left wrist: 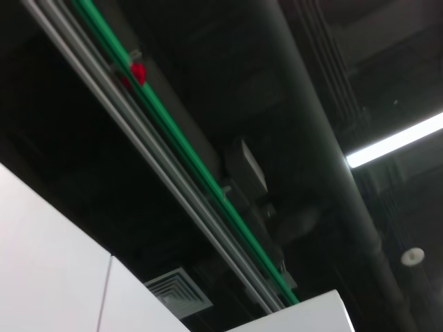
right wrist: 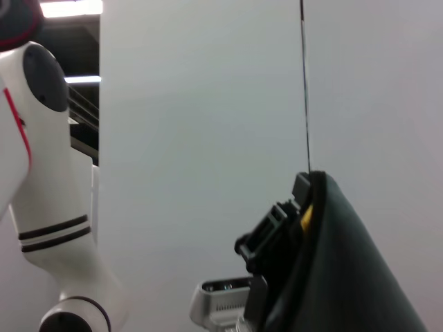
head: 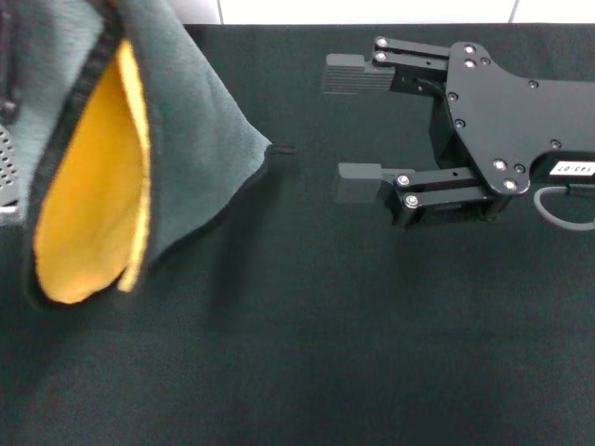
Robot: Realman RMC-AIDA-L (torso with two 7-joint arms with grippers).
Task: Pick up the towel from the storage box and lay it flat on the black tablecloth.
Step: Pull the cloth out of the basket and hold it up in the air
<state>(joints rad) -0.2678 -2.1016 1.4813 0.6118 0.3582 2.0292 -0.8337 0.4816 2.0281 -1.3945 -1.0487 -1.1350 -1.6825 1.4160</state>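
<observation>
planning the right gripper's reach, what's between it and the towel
Only bare black tablecloth lies between the open right gripper and the hanging towel, in the head view.

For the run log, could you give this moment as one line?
towel hanging lifted, folded | left gripper holds it | right gripper open over black tablecloth

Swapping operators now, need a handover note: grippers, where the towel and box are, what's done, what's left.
Left gripper: up off the table, shut on the yellow-orange and grey microfibre towel, seen in the right wrist view.
Right gripper: open, empty, over the matte black tablecloth, beside the towel.
Towel: hanging folded above the cloth at the robot's left, not touching down.
Storage box: not in view.
Done: towel lifted out.
Left: spread it flat on the cloth, probably with the right gripper taking a corner.
</observation>
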